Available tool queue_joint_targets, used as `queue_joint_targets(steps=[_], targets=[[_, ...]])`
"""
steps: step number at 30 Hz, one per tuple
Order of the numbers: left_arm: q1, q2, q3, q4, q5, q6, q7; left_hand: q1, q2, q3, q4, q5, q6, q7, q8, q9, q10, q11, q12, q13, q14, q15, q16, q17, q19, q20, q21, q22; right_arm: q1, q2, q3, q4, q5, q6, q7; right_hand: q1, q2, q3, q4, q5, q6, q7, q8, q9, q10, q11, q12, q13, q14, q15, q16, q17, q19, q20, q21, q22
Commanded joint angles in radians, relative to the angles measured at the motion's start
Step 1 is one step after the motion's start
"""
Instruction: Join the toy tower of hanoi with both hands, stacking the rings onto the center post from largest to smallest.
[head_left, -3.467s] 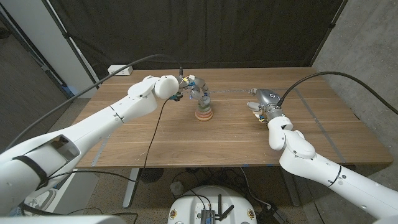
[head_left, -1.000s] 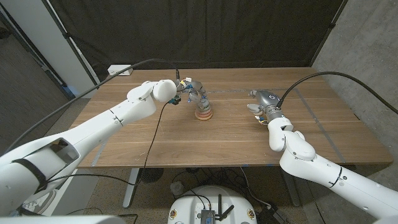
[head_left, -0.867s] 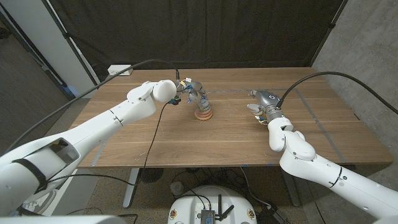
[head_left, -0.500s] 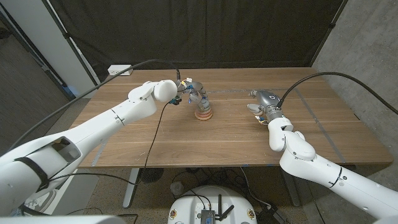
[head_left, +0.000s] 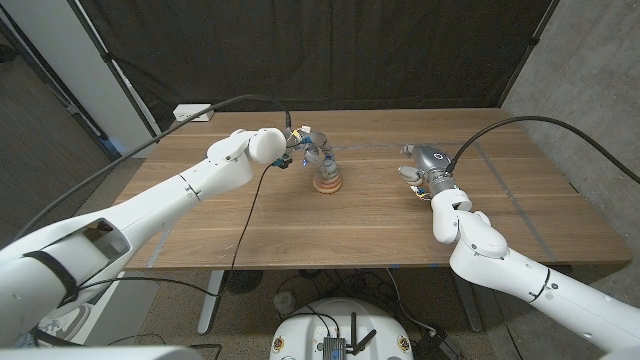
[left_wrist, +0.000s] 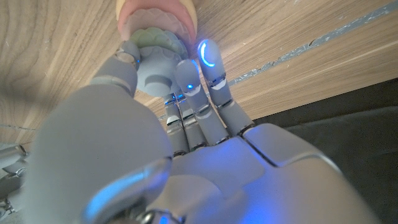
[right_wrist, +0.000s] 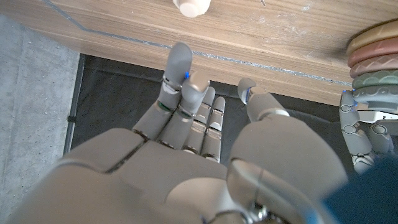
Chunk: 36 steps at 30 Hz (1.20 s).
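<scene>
This looks like a robotics lab or test room rather than a home. A plain wooden table (head_left: 360, 215) stands on metal legs in front of a black curtain (head_left: 320, 50) hung as a backdrop. Bare grey concrete wall (head_left: 590, 70) shows on one side. Strips of tape (head_left: 525, 225) mark the tabletop, thick black cables (head_left: 540, 125) trail across it, and a white power strip (head_left: 192, 113) sits at its far corner.

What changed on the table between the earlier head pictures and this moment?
Little. The left hand stays at the top of the stack of pastel plastic rings, its fingers around the grey-blue top piece; it has eased slightly downward. The stack has not moved. The right hand waits in the same spot, holding nothing.
</scene>
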Motion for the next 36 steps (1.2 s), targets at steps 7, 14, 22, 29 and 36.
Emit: queue_joint_targets(steps=[7, 14, 22, 29, 36], targets=[[-0.028, -0.003, 0.028, -0.025, 0.088, 0.014, -0.067, -0.055, -0.028, -0.034, 0.004, 0.009, -0.128, 0.015, -0.013, -0.002, -0.091, -0.023, -0.014, -0.001, -0.041, -0.024, -0.044, -0.057, -0.037, -0.108, -0.015, -0.018, -0.006, 0.0, 0.006, 0.0, 0.008, 0.008, -0.01, -0.007, 0.007, 0.01, -0.002, 0.006, 0.009, -0.001, -0.002, 0.002, 0.004, -0.001, 0.0, 0.005, 0.01, -0.029, 0.007, 0.002, 0.006, -0.082, 0.003, 0.001], [-0.028, -0.005, 0.026, -0.033, 0.102, 0.02, -0.088, -0.088, -0.038, -0.058, 0.008, 0.009, -0.233, 0.045, -0.016, -0.007, -0.197, 0.012, -0.012, 0.01, -0.066, -0.023, -0.06, -0.088, -0.064, -0.106, -0.023, -0.022, -0.01, -0.004, 0.01, -0.005, 0.011, 0.005, -0.012, -0.007, 0.007, 0.011, -0.003, 0.007, 0.01, -0.003, -0.002, 0.002, 0.005, 0.0, 0.0, 0.005, 0.007, -0.029, 0.005, -0.001, 0.006, -0.082, 0.003, 0.001], [-0.027, 0.0, 0.02, -0.051, 0.116, 0.038, -0.114, -0.11, -0.042, -0.07, 0.009, 0.009, -0.311, 0.07, -0.016, -0.013, -0.271, 0.045, -0.012, 0.013, -0.086, -0.023, -0.061, -0.091, -0.084, -0.106, -0.031, -0.024, -0.007, -0.006, 0.007, -0.004, 0.01, 0.01, -0.009, -0.009, 0.008, 0.012, -0.003, 0.009, 0.01, -0.002, -0.002, 0.002, 0.005, 0.0, 0.0, 0.005, 0.011, -0.029, 0.01, 0.003, 0.006, -0.082, 0.003, 0.002], [-0.011, 0.017, 0.001, -0.079, 0.117, 0.054, -0.117, -0.121, -0.044, -0.076, 0.01, 0.009, -0.336, 0.076, -0.011, -0.017, -0.293, 0.054, -0.007, 0.013, -0.106, -0.023, -0.069, -0.097, -0.096, -0.105, -0.036, -0.025, -0.006, -0.006, 0.007, -0.007, 0.007, 0.007, -0.008, -0.01, 0.008, 0.013, -0.005, 0.011, 0.009, -0.001, -0.004, 0.003, 0.004, -0.001, 0.0, 0.007, 0.005, -0.03, 0.004, -0.003, 0.006, -0.082, 0.003, 0.002], [0.036, 0.05, -0.046, -0.119, 0.098, 0.072, -0.073, -0.125, -0.039, -0.078, 0.01, 0.01, -0.312, 0.073, 0.004, -0.02, -0.277, 0.05, 0.004, 0.01, -0.109, -0.023, -0.067, -0.097, -0.096, -0.107, -0.035, -0.025, -0.009, -0.008, 0.012, -0.011, 0.01, 0.014, -0.011, -0.013, 0.007, 0.013, -0.004, 0.012, 0.035, -0.004, 0.008, 0.006, 0.006, 0.0, 0.0, 0.006, 0.01, -0.029, 0.011, 0.003, 0.006, -0.081, 0.003, 0.001]])
